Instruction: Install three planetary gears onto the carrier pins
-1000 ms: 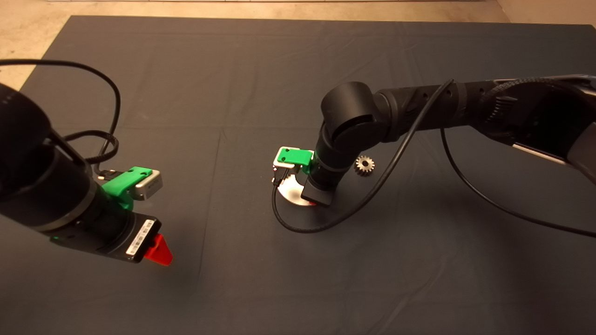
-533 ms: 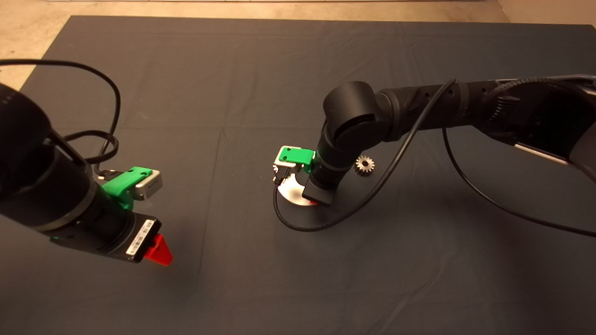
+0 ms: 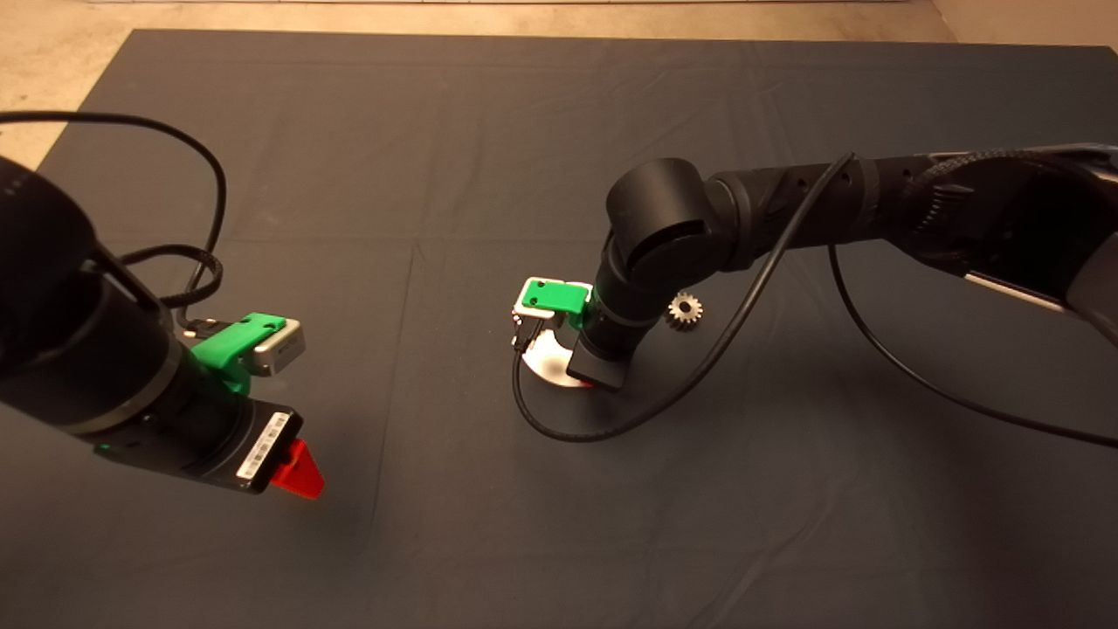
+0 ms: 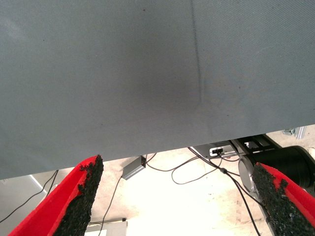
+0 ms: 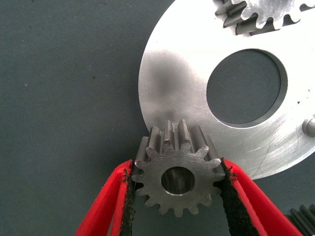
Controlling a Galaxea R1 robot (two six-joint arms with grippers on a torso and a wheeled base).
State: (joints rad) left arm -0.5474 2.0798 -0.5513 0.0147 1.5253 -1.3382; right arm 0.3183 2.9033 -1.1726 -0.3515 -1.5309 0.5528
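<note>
Change since earlier: hardly anything; the right arm's elbow joint sits a touch lower and further right than a second ago, while the loose gear and the left arm keep their places.
Right gripper point(image 5: 177, 189): over the middle of the mat point(image 3: 559, 131), pointing down at the edge of the disc point(image 5: 172, 98); its two red fingers point(image 5: 106, 204) pinch a grey gear point(image 5: 176, 169) by its teeth, flat face and bore towards the camera.
Held gear: at the rim of the disc, partly over the metal and partly over the mat; whether it touches the disc cannot be told.
Disc: flat and shiny, lying on the mat, with a large centre hole; one bare pin point(image 5: 309, 126) stands near its rim.
Seated gear point(image 5: 263, 12): on the disc across the hole from the held one.
Loose gear point(image 3: 685, 310): flat on the mat just beside the right arm's wrist.
Left gripper point(image 4: 177, 196): parked above the mat's near left part, jaws spread wide with nothing between them.
</note>
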